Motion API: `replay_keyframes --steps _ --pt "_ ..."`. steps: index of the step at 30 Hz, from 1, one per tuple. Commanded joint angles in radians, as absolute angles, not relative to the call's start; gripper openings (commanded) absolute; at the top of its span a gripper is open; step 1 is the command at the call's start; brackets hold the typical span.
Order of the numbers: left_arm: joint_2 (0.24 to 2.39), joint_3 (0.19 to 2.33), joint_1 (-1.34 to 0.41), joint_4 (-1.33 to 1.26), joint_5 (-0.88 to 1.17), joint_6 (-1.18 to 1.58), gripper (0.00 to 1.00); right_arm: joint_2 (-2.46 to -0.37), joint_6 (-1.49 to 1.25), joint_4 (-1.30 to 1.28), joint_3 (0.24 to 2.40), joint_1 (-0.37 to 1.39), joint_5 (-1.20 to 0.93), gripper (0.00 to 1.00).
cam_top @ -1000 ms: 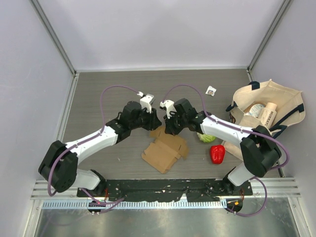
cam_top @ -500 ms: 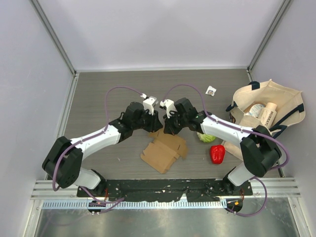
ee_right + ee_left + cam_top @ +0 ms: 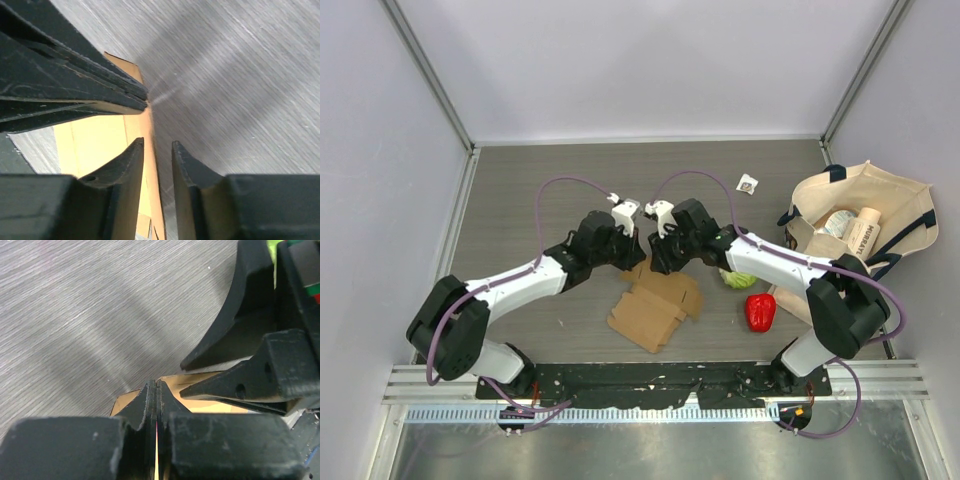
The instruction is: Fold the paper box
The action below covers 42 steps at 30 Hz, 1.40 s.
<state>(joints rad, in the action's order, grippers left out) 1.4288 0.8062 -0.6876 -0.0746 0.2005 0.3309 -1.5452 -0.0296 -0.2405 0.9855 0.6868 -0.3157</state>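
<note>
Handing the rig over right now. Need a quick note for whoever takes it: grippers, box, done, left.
Left gripper: shut, apparently pinching the far edge of the box.
Right gripper: slightly open, fingers straddling the same edge next to the left one, not clamped.
Box: mid-table, far part held up off the table, with its flaps spread. Cabbage and pepper sit to its right, apart from it.
Done: both grippers are at the far edge; nothing looks folded yet.
Left: raise and crease the walls and flaps, then close the box.
</note>
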Motion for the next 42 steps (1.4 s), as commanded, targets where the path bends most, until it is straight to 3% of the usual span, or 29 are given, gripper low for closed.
replay_keyframes --steps 1,3,5,11,14,21,26,30,42 --pt "1.407 0.775 -0.719 -0.173 0.091 0.304 0.0 -1.488 -0.121 -0.247 1.016 0.684 -0.184 0.45" --pt "1.396 0.753 -0.736 -0.205 0.037 0.305 0.0 -1.464 -0.231 -0.288 1.017 0.686 -0.027 0.57" --pt "1.388 0.739 -0.744 -0.248 0.008 0.317 0.0 -1.45 -0.439 -0.439 1.072 0.684 0.2 0.61" --pt "1.353 0.673 -0.773 -0.347 -0.135 0.327 0.0 -1.347 -0.82 -0.581 1.131 0.686 0.275 0.64" --pt "1.322 0.643 -0.79 -0.385 -0.201 0.324 0.0 -1.296 -1.059 -0.598 1.115 0.684 0.276 0.76" --pt "1.263 0.577 -0.811 -0.462 -0.256 0.302 0.0 -1.354 -1.417 -0.502 1.094 0.686 0.123 0.74" --pt "1.246 0.565 -0.825 -0.46 -0.27 0.278 0.0 -1.388 -1.641 -0.376 1.0 0.686 0.037 0.64" --pt "1.235 0.552 -0.833 -0.468 -0.282 0.255 0.0 -1.394 -1.701 -0.338 0.962 0.684 0.054 0.57" --pt "1.229 0.54 -0.848 -0.477 -0.298 0.221 0.0 -1.488 -1.761 -0.275 0.962 0.684 0.014 0.52"
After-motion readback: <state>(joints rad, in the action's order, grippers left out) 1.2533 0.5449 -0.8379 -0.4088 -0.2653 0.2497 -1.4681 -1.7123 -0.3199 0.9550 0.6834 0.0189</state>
